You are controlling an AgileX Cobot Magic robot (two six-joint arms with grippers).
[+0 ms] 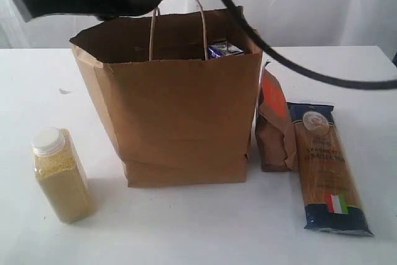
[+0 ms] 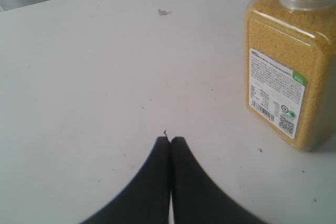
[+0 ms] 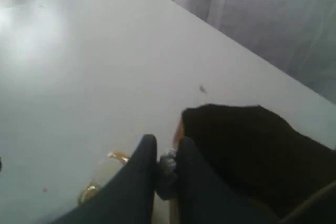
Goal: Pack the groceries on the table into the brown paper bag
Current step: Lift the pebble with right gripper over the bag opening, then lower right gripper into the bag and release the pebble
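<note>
On the white table [image 1: 186, 234] the brown paper bag [image 1: 180, 116] stands upright mid-frame with the small blue-white carton [image 1: 224, 48] peeking above its rim. The yellow-grain bottle [image 1: 61, 175] stands at lower left, and at right the brown pouch with orange label [image 1: 273, 122] stands just beside the bag, next to the flat-lying spaghetti pack [image 1: 329, 166]. The left claw [image 2: 169, 140] is closed tight on nothing, over bare table near the bottle, while the right claw [image 3: 166, 142] is all but closed with a small grey crinkled bit [image 3: 168, 165] pinched between its fingers; what that bit belongs to I cannot tell.
</note>
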